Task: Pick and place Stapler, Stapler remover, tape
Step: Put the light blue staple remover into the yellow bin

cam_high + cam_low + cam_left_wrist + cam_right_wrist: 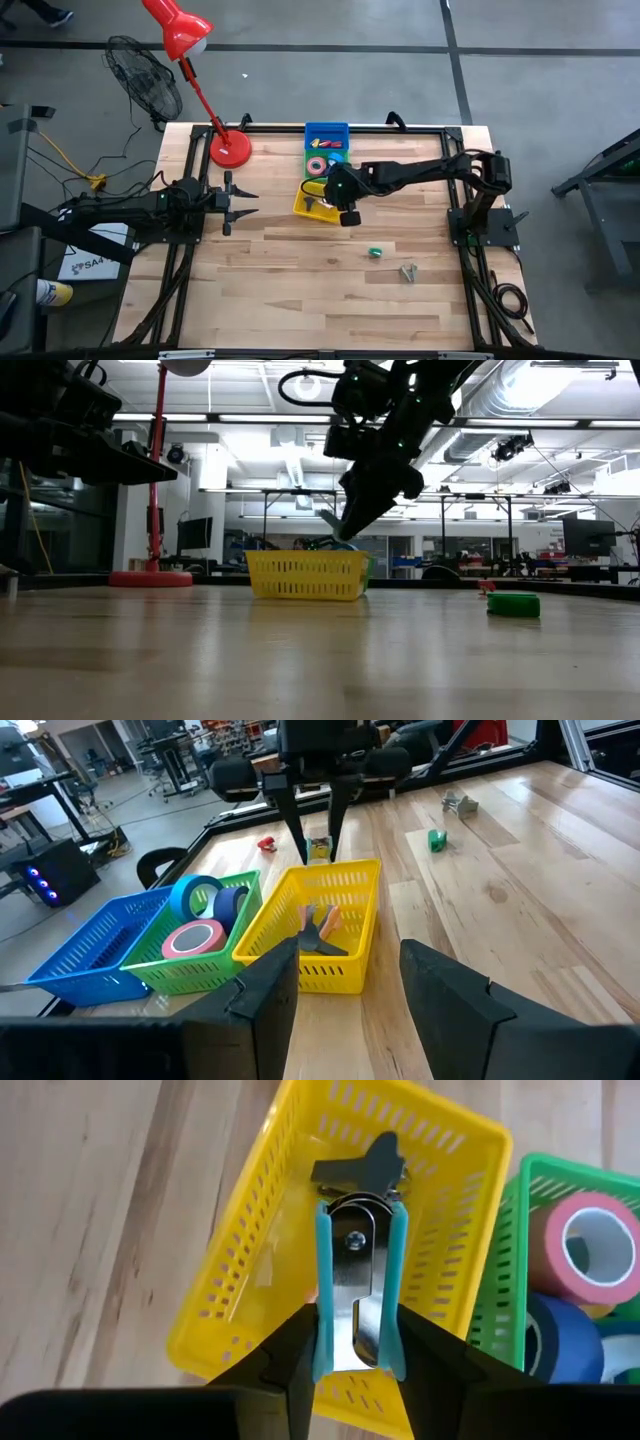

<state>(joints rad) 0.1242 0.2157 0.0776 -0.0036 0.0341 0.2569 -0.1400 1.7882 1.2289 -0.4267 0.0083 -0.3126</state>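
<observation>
A robotics lab or workshop. Bare ducts and strip lights run overhead, and beyond the wooden bench stand monitors and worktables.

Two dark jointed arms, black wedge-shaped fingers

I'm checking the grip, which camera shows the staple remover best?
Right wrist view: the staple remover fills it, between the right end effector's fingers over the yellow basket. Low view shows only its tip; left wrist view shows it small; in high view the arm hides it.
</observation>
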